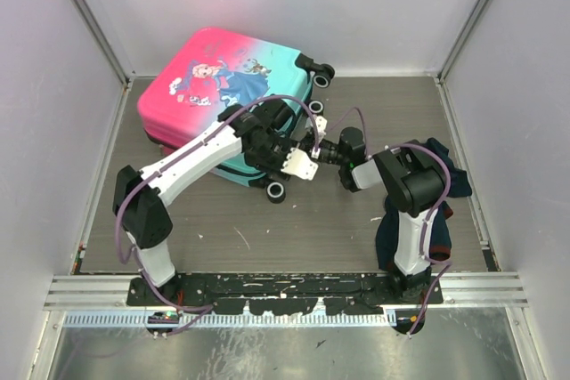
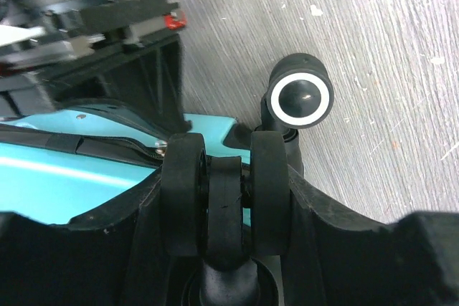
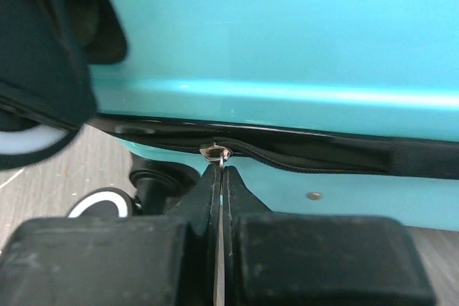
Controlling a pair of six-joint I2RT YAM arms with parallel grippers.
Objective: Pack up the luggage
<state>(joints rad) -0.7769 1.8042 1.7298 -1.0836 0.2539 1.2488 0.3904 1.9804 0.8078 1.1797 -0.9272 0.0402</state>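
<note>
In the top view, the luggage [image 1: 223, 73] lies closed on the desk [image 1: 294, 229] at 11 o'clock, its pink end to the left. Both arms reach to its turquoise edge. A dark cloth heap [image 1: 450, 180] lies at 3 o'clock.

In the left wrist view, the left fingers [image 2: 337, 213] are about half open and press on both sides of 1 double black wheel [image 2: 226, 198]. A white-ringed wheel [image 2: 301, 98] stands at 1 o'clock.

In the right wrist view, the right fingers [image 3: 204, 209] are fully closed, and their tips pinch the small metal zipper pull [image 3: 216, 153].
</note>
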